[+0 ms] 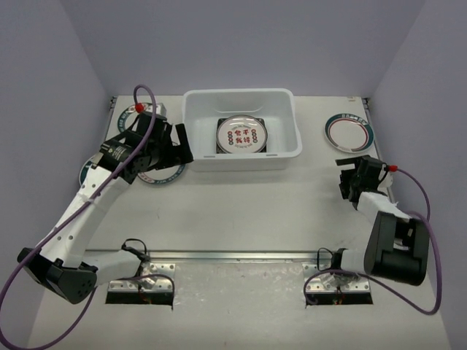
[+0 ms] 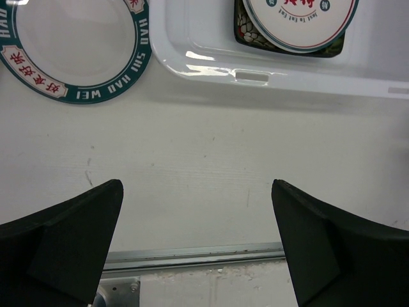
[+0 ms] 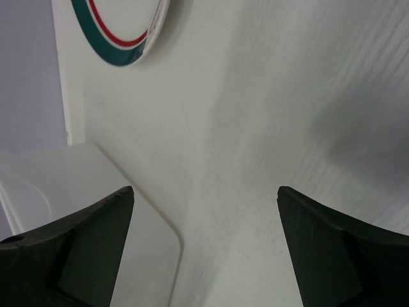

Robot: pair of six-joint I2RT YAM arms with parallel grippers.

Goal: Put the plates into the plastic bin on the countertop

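I found the left gripper point(image 2: 197, 192) spread wide and empty above the countertop point(image 1: 255, 211), just beside the plastic bin point(image 1: 241, 159). The right gripper point(image 3: 204, 195) was likewise spread, holding nothing. In the bin, a red-character plate point(image 1: 242, 134) lay on a black square plate point(image 2: 245, 31). Three teal-rimmed plates point(image 2: 77, 45) lay on the countertop left of the bin, and another plate point(image 1: 349, 132) to its right.

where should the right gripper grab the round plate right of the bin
Probably the near rim of the teal-rimmed plate, coming down from the right gripper's side: it lies flat on the countertop, so only its raised lip can be pinched.
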